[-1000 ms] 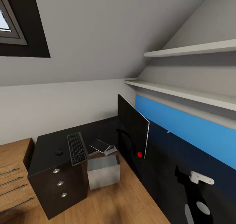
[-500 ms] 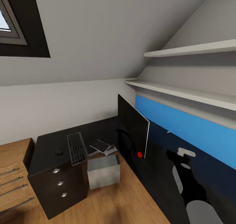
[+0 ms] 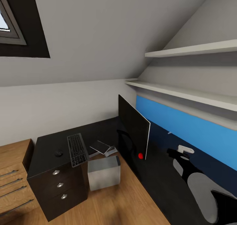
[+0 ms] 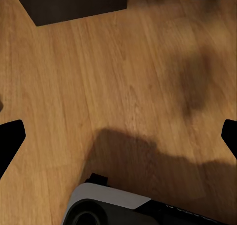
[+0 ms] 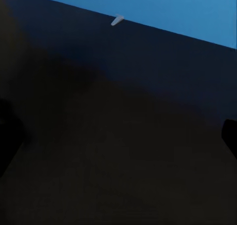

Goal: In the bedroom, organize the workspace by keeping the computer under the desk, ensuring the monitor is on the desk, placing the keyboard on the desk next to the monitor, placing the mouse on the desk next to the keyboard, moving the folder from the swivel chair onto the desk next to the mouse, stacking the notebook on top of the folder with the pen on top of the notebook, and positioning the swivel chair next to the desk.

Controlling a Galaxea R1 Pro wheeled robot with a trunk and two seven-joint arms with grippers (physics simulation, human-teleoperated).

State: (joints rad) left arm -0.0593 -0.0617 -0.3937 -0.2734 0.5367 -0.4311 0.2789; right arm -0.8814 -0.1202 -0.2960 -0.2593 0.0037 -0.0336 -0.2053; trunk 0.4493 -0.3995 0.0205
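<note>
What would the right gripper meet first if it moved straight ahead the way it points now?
Most likely the glossy black desk top; the right gripper, jaws wide apart, points at it, with the blue wall panel beyond. Depth is unclear.

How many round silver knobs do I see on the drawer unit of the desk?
3, in a column on the drawer unit's front: top, middle and bottom. Other sides are hidden.

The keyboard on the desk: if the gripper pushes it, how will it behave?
The keyboard looks slim and flat, so it probably slides rather than tips. The desk top looks glossy, so it may slip easily. Its near end seems to reach slightly past the desk edge, so a push toward that edge could drop it.
</note>
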